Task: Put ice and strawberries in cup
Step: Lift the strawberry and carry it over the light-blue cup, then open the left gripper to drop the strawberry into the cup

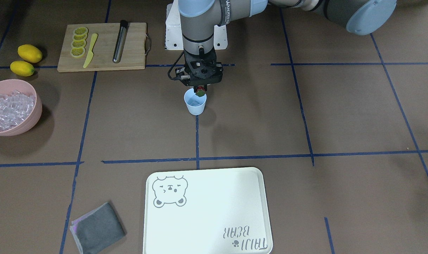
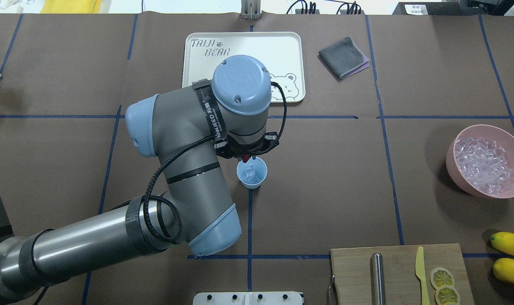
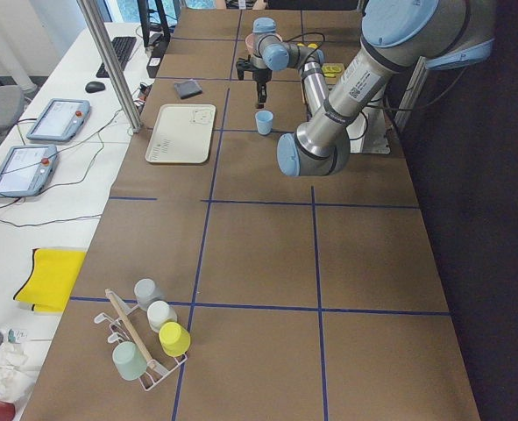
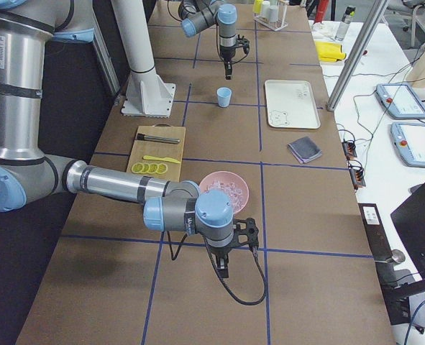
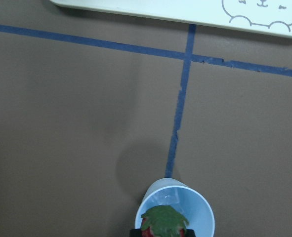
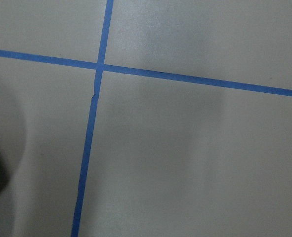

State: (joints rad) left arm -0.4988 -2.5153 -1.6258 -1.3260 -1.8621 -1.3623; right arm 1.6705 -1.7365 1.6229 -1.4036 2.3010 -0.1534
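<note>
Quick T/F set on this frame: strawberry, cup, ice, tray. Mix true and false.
1. The left tool holds the strawberry above the cup. True.
2. The cup is empty. False: ice lies in it.
3. The cup stands on the tray. False: it stands on the table, apart from the tray.
4. The pink bowl holds ice. True.
</note>
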